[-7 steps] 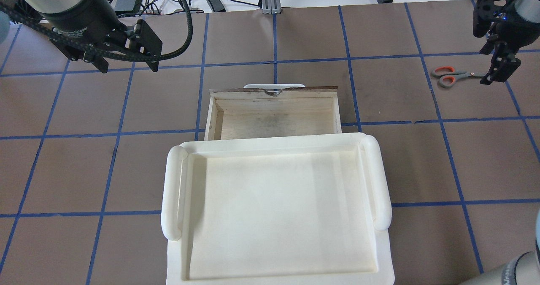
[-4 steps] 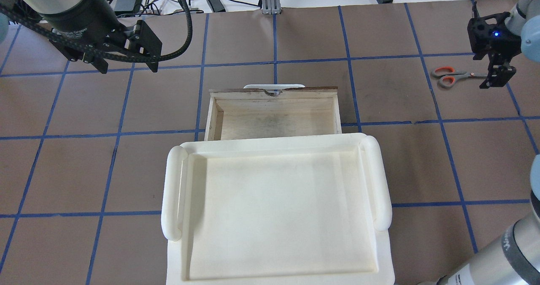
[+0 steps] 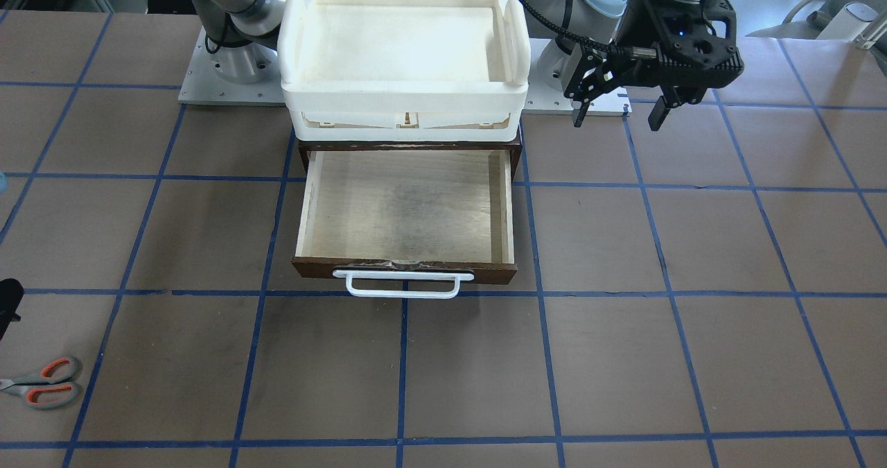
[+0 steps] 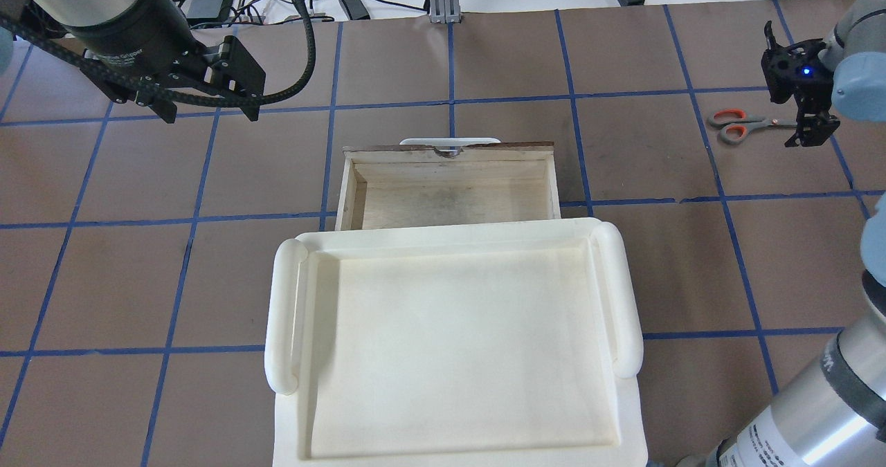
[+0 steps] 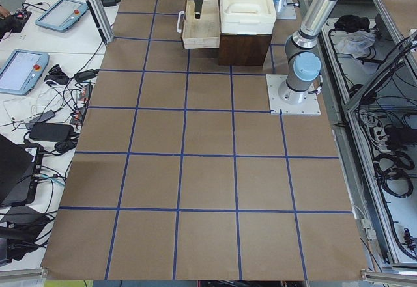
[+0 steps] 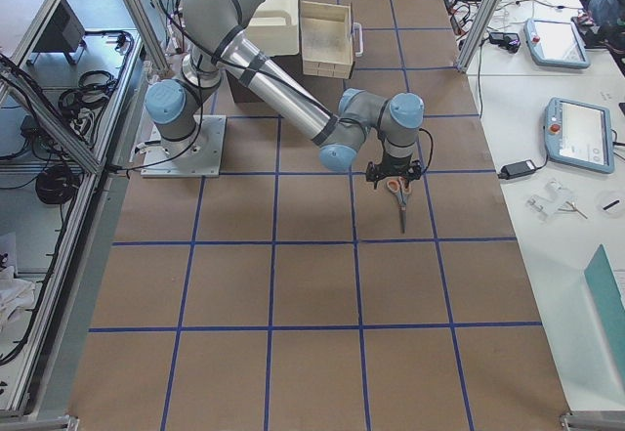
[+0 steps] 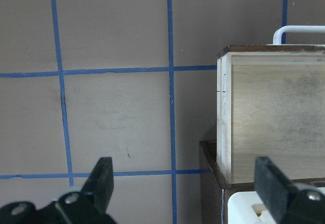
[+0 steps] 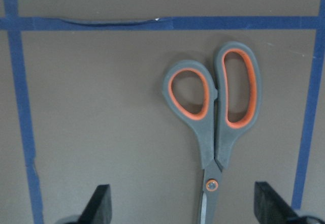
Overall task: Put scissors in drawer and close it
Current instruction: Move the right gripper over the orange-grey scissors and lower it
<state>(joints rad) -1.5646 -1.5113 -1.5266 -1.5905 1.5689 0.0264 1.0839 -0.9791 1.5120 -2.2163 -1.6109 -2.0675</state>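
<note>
The right fingers (image 8: 103,202) are spread wide, one on each side of the scissors (image 8: 205,148), and they hold nothing. In the last second this arm has come down and slid a little toward the scissors, so the blades now run between the two fingers. The scissors have not moved. They lie flat on the counter (image 4: 623,162), far out on the right side, well apart from the drawer (image 3: 405,204), with the loops pointing toward it.

So I think the grab comes next. The blades sit a bit off to one finger's side, so the squeeze may nudge them.

The left fingers (image 7: 104,183) are also spread and hold nothing. They hang in the air just beside the drawer's left side, and they have barely moved.

The drawer is pulled out from under the white tray (image 4: 450,239), and nothing is in it.
</note>
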